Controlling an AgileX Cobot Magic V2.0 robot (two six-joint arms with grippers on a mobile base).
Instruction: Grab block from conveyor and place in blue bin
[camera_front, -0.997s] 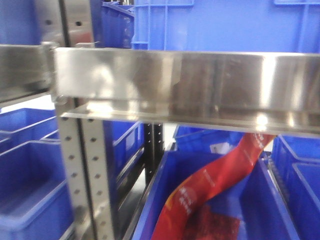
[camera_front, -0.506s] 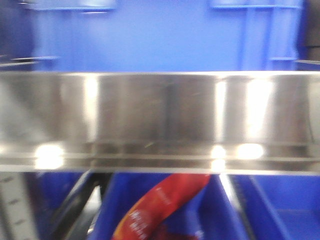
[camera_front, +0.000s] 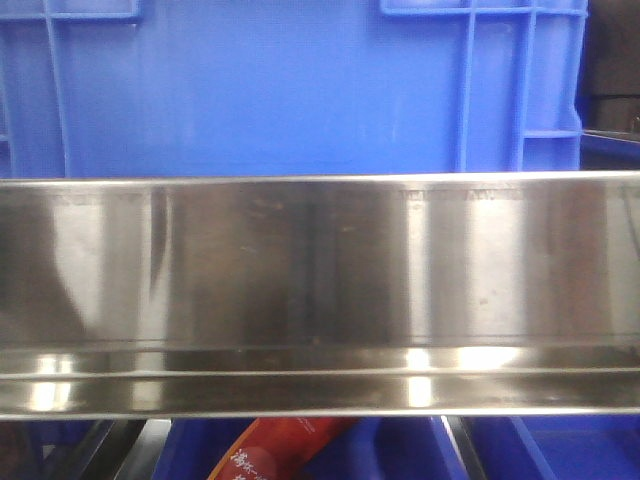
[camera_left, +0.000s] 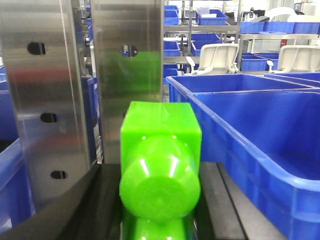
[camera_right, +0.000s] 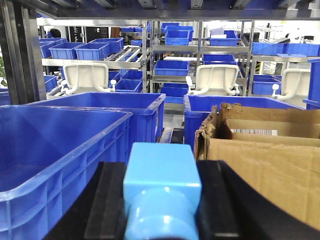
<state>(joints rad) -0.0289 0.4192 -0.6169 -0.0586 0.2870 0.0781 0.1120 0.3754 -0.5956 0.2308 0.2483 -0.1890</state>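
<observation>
Gripping a pale block (camera_right: 161, 167), the right claw (camera_right: 161, 200) is pressing black fingers (camera_right: 112, 200) against both its sides, right of a blue bin (camera_right: 55, 150); a green block (camera_left: 160, 145) is sitting at the left claw (camera_left: 160, 220), grip unclear.

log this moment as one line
front: steel shelf rail fills view, blue bin above; left wrist: green block at lens; right wrist: light blue block at lens, cardboard box beside; grip state: cannot tell; conveyor: unseen
</observation>
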